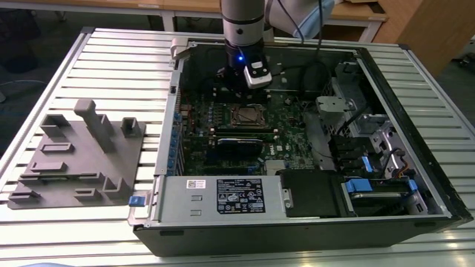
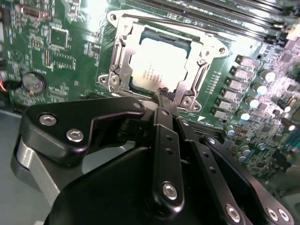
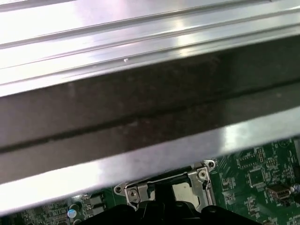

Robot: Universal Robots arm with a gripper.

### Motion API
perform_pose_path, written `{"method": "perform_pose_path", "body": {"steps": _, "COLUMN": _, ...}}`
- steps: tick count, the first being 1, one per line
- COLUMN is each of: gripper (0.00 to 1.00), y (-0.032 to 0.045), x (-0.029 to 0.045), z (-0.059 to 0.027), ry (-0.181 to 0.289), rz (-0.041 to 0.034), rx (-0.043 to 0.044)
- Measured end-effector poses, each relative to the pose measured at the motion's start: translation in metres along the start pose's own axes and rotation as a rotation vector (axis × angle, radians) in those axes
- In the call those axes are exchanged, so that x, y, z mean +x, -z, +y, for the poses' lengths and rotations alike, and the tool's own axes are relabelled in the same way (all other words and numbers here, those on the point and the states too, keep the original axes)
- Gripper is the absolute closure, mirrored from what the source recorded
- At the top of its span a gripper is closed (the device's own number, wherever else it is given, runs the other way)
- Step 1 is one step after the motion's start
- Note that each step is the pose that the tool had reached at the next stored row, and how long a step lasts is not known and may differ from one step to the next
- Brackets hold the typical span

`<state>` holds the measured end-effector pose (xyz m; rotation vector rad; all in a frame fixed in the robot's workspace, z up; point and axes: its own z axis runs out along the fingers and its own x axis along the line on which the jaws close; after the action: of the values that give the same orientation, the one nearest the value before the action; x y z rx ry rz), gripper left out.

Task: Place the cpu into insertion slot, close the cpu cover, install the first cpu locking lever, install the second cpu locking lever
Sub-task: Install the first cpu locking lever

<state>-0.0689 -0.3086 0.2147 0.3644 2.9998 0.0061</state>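
In the exterior view my gripper (image 1: pixel 241 92) hangs inside the open computer case, just behind the insertion slot (image 1: pixel 246 115) on the green motherboard (image 1: pixel 222 150). The second wrist view shows the cpu (image 2: pixel 157 63), a dull silver square, lying in the slot. The cpu cover (image 2: pixel 121 56) lies flat around the chip's edges as a silver frame. My gripper (image 2: pixel 164 93) hovers just off the slot's near edge, its black fingers pressed together with nothing between them. In the first wrist view the slot (image 3: pixel 187 185) peeks out beneath the case wall.
A grey fixture block (image 1: pixel 74 156) stands on the slatted table at the exterior view's left. The power supply (image 1: pixel 222 194) and drive bays with blue tabs (image 1: pixel 371 183) line the case's front. Capacitors (image 2: pixel 253 98), memory slots (image 2: pixel 225 11) and a coin battery (image 2: pixel 33 82) surround the slot.
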Motion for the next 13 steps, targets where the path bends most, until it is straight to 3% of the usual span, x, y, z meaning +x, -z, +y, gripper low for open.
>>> {"method": "perform_pose_path", "body": {"steps": 11, "gripper": 0.89, "y": -0.0027, "x": 0.0001, "z": 0.0, "ry": 0.17, "rz": 0.0031, "rx": -0.0202}}
{"method": "perform_pose_path", "body": {"steps": 13, "gripper": 0.89, "y": -0.0026, "x": 0.0002, "z": 0.0, "ry": 0.181, "rz": 0.0034, "rx": -0.0212}}
